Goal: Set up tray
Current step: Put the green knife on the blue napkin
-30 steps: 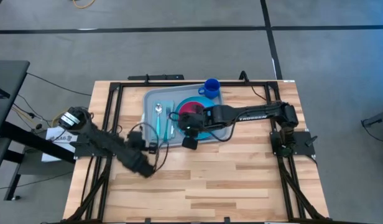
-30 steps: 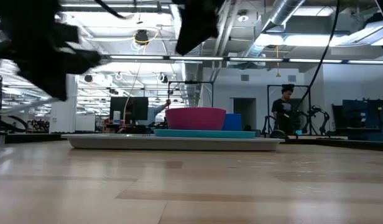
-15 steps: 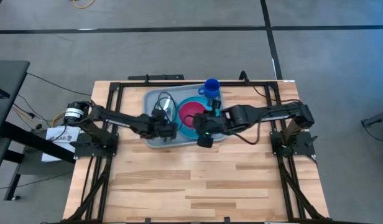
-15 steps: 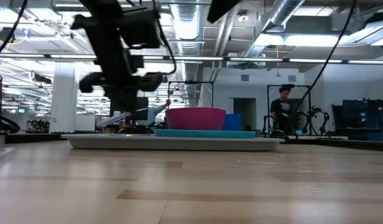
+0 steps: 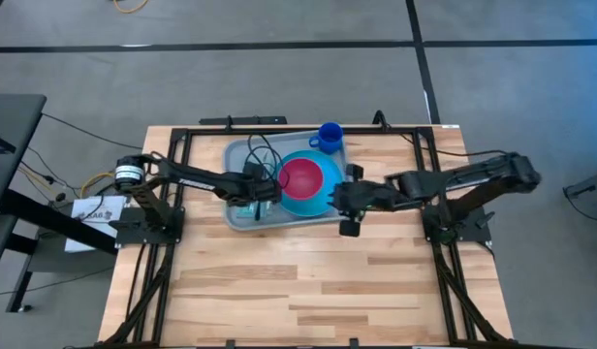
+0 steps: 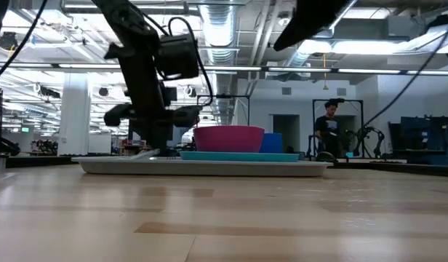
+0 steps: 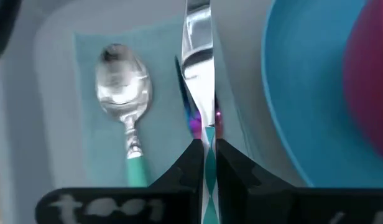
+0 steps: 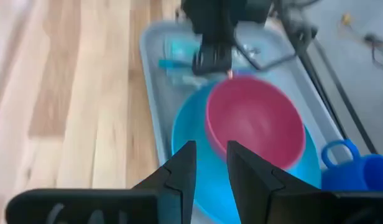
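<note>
Left arm: reaches from the tabletop's left side out over the left part of the tray [image 5: 238,153], bent low with its wrist above the cutlery.
Left pincer [image 7: 205,163]: fingers drawn together, clamped on the teal handle of a knife [image 7: 198,56] whose blade is held above the teal napkin [image 7: 92,130] beside the plate.
Right arm: stretched from the right side toward the tray's right edge, raised above the tabletop [image 5: 298,281].
Right pincer [image 8: 207,167]: fingers parted by a narrow gap, nothing between them, hovering just off the tray's right rim.
Tray: one, pale grey-blue, at the far middle of the tabletop, lying flat.
Plate [image 5: 328,184]: one, bright blue and round, on the tray's right part.
Bowl [image 5: 300,178]: one, pink, sitting on the plate.
Mug [image 5: 329,135]: one, blue, at the tray's far right corner.
Spoon [image 7: 123,93]: one, silver bowl with a teal handle, on the napkin beside the knife.
Knife: one.
Person [image 6: 332,129]: one, in dark clothes, standing in the room behind.
Writing: the lettering on the arms reads "TROSSEN".
</note>
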Robot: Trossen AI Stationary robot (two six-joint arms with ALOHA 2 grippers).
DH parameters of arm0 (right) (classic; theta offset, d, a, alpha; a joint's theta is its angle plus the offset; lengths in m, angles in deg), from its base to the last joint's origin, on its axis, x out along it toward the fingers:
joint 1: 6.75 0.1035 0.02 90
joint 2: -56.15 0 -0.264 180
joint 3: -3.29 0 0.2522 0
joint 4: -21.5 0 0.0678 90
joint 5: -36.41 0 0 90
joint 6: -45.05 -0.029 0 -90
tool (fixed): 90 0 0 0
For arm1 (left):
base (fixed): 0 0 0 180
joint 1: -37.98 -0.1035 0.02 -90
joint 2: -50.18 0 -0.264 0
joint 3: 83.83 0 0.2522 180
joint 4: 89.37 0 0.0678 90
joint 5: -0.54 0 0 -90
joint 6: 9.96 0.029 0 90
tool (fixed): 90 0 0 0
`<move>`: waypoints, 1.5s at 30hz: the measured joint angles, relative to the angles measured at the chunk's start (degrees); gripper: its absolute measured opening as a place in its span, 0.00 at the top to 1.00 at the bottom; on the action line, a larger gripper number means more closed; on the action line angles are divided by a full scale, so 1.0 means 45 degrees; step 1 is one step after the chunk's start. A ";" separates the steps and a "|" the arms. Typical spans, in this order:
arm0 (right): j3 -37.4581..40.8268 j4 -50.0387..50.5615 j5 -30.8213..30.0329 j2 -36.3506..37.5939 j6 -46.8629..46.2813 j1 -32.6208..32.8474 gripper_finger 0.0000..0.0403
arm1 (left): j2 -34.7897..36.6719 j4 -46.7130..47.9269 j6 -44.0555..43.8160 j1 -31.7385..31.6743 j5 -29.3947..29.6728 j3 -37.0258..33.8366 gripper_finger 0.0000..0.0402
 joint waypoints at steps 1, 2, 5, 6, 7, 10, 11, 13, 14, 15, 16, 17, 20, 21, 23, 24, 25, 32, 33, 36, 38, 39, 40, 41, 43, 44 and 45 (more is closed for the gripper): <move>0.0874 -0.1221 -0.0003 0.0412 -0.0085 -0.0012 0.79 | -0.0126 -0.0112 0.0012 -0.0055 -0.0060 -0.0001 0.97; 0.1668 -0.2397 -0.0024 0.0830 -0.0140 -0.0012 0.79 | -0.0159 -0.0091 0.0007 -0.0125 -0.0114 -0.0010 0.97; 0.3753 -0.5092 -0.0105 0.1877 -0.0211 -0.0033 0.79 | -0.0271 -0.0158 -0.0083 -0.0333 0.0021 0.0010 0.97; 0.4346 -0.5864 -0.0106 0.2148 -0.0402 -0.0034 0.79 | -0.0279 -0.0093 -0.0093 -0.0418 -0.0006 0.0002 0.97; 0.4892 -0.6570 -0.0109 0.2366 -0.0632 -0.0031 0.79 | -0.0275 -0.0043 -0.0100 -0.0504 0.0003 -0.0005 0.97; 0.5894 -0.7681 -0.0095 0.2810 -0.0668 -0.0031 0.79 | -0.0309 -0.0100 -0.0110 -0.0789 -0.0204 0.0000 0.97; 0.6044 -0.7825 -0.0100 0.2923 -0.0676 -0.0031 0.79 | -0.0309 -0.0090 -0.0116 -0.0872 -0.0249 0.0000 0.97; 0.6168 -0.7718 -0.0101 0.3157 -0.0715 -0.0083 0.79 | -0.0309 -0.0090 -0.0185 -0.0994 -0.0300 0.0000 0.97; 0.6168 -0.7802 -0.0103 0.3230 -0.0716 -0.0094 0.79 | -0.0309 -0.0095 -0.0192 -0.1041 -0.0299 0.0000 0.97; 0.6168 -0.7900 -0.0107 0.3315 -0.0716 -0.0094 0.79 | -0.0309 -0.0095 -0.0196 -0.1092 -0.0311 0.0000 0.97; 0.6168 -0.7975 -0.0109 0.3413 -0.0711 -0.0094 0.79 | -0.0309 -0.0093 -0.0197 -0.1132 -0.0325 0.0000 0.97; 0.6168 -0.8060 -0.0109 0.3492 -0.0716 -0.0094 0.79 | -0.0309 -0.0095 -0.0197 -0.1173 -0.0332 -0.0003 0.97; 0.6168 -0.8105 -0.0105 0.3660 -0.0716 -0.0089 0.79 | -0.0309 -0.0095 -0.0197 -0.1231 -0.0339 0.0000 0.97; 0.6168 -0.8090 -0.0105 0.3693 -0.0716 -0.0089 0.79 | -0.0309 -0.0095 -0.0193 -0.1240 -0.0330 0.0000 0.96; 0.6159 -0.8101 -0.0105 0.3707 -0.0716 -0.0092 0.79 | -0.0309 -0.0095 -0.0080 -0.1226 -0.0336 0.0000 0.95; 0.6159 -0.8096 -0.0105 0.3707 -0.0716 -0.0089 0.79 | -0.0309 -0.0095 -0.0059 -0.1225 -0.0346 0.0000 0.94; 0.6159 -0.8090 -0.0105 0.3707 -0.0716 -0.0090 0.79 | -0.0309 -0.0090 -0.0053 -0.1225 -0.0403 0.0000 0.92; 0.6159 -0.8095 -0.0105 0.3707 -0.0716 -0.0089 0.79 | -0.0309 -0.0002 -0.0043 -0.1225 -0.1550 0.0000 0.86; 0.6159 -0.8091 -0.0105 0.3702 -0.0716 -0.0089 0.79 | -0.0309 0.0033 -0.0108 -0.1225 -0.1621 0.0000 0.86; 0.6159 -0.8095 -0.0105 0.3702 -0.0716 -0.0094 0.79 | -0.0309 0.0162 -0.0196 -0.1225 -0.1660 0.0000 0.86; 0.6159 -0.8094 -0.0105 0.3702 -0.0718 -0.0089 0.79 | -0.0309 0.0260 -0.0192 -0.1225 -0.1660 0.0000 0.87; 0.6159 -0.8091 -0.0105 0.3702 -0.0716 -0.0093 0.79 | -0.0309 0.0286 -0.0192 -0.1225 -0.1660 0.0000 0.87; 0.6159 -0.8093 -0.0105 0.3702 -0.0718 -0.0089 0.79 | -0.0309 0.0303 -0.0188 -0.1220 -0.1660 0.0000 0.87; 0.6159 -0.8090 -0.0105 0.3702 -0.0720 -0.0091 0.79 | -0.0309 0.0305 -0.0078 -0.1210 -0.1660 0.0000 0.87; 0.6159 -0.8090 -0.0105 0.3702 -0.0721 -0.0093 0.79 | -0.0309 0.0303 0.0388 -0.1206 -0.1671 0.0000 0.88; 0.6159 -0.8095 -0.0105 0.3702 -0.0721 -0.0094 0.79 | -0.0309 0.0334 0.0574 -0.1206 -0.1774 0.0008 0.88; 0.6159 -0.8096 -0.0105 0.3702 -0.0721 -0.0092 0.79 | -0.0284 0.0486 0.0659 -0.1206 -0.1989 0.0056 0.88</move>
